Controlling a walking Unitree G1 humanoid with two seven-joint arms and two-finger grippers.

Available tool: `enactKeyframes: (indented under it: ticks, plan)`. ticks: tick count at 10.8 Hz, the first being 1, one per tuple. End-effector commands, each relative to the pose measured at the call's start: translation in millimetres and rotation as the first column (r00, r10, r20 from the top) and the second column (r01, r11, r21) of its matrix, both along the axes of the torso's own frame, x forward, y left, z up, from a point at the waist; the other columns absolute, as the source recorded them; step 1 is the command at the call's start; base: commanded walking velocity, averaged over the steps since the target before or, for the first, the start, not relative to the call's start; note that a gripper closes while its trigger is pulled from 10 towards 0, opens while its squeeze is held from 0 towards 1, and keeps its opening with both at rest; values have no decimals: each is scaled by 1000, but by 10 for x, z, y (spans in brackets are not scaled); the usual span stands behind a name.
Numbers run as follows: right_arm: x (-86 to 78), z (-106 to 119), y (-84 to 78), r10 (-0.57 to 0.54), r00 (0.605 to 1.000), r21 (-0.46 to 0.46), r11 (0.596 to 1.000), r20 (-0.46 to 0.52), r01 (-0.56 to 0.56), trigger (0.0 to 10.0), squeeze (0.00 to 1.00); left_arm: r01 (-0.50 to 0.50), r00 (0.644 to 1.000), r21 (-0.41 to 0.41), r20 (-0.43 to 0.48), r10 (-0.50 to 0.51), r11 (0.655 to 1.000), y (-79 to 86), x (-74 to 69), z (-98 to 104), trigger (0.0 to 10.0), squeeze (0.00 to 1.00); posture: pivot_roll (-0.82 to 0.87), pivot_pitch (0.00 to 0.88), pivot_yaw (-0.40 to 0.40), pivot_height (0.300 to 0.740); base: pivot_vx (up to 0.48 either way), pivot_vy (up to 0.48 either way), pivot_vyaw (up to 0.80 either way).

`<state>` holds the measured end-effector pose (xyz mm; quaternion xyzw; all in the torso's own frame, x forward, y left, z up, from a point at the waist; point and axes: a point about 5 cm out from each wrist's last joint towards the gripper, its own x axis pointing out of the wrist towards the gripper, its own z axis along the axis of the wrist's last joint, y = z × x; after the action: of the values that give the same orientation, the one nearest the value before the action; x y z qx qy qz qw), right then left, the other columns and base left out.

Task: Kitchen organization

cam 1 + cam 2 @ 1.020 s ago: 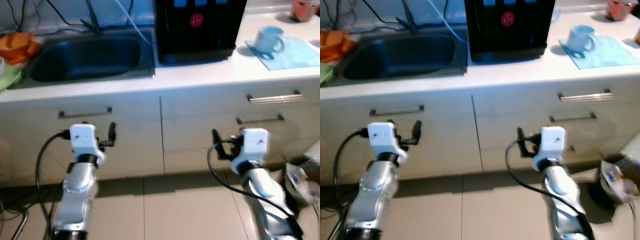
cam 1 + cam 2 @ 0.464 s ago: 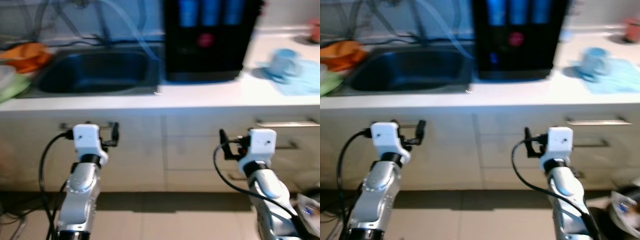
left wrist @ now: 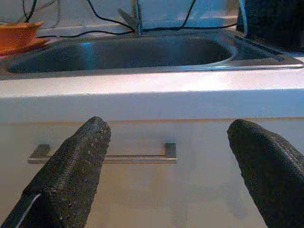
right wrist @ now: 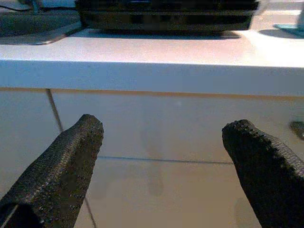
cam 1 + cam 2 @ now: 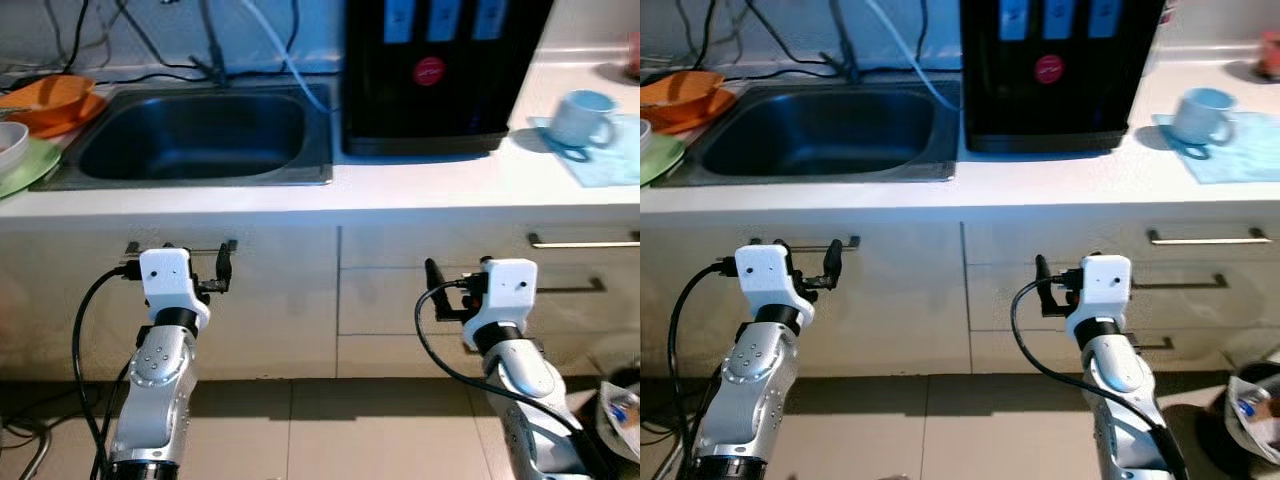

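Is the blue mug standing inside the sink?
No, the blue mug stands on a blue cloth on the counter, right of the sink.

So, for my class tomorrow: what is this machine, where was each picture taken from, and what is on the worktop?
It is a walking humanoid robot facing a kitchen counter. Two pictures come from cameras in its head, looking down at its silver arms. The other two come from cameras on its wrists, looking out between two black fingers. The left hand and right hand are both open, holding nothing, before the cupboard fronts. On the counter are a steel sink, a black water dispenser, a pale blue mug on a blue cloth, and orange dishes beside a green plate at the far left.
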<state>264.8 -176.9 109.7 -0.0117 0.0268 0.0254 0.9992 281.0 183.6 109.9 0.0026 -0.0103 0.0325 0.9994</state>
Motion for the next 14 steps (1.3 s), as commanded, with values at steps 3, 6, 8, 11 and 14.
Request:
enactKeyframes:
  ticks: [3,6,8,11,14]
  plan:
    - [9,9,37,4,1000,12,1000,5,-4,10000,0,-21,1000,7,-10,21,1000,59,15,10,10000,0,-1,47,69,740,0,455,0]
    - [2,-6,57,5,1000,16,1000,1,-5,10000,0,-26,999,7,-19,26,1000,67,8,-4,10000,0,0,50,72,740,0,480,0]
    - [1,-10,58,3,1000,17,1000,-1,-3,10000,0,-27,999,7,-22,27,1000,71,9,-8,10000,0,-1,50,73,740,0,480,0]
    - [-7,-18,59,2,1000,19,1000,-2,-2,10000,0,-30,999,6,-33,30,1000,74,11,-26,10000,0,-4,48,74,740,0,480,0]
    - [4,-14,56,6,1000,12,1000,0,-6,10000,0,-39,998,1,-40,39,999,80,14,-41,10000,0,-1,43,69,740,0,480,0]
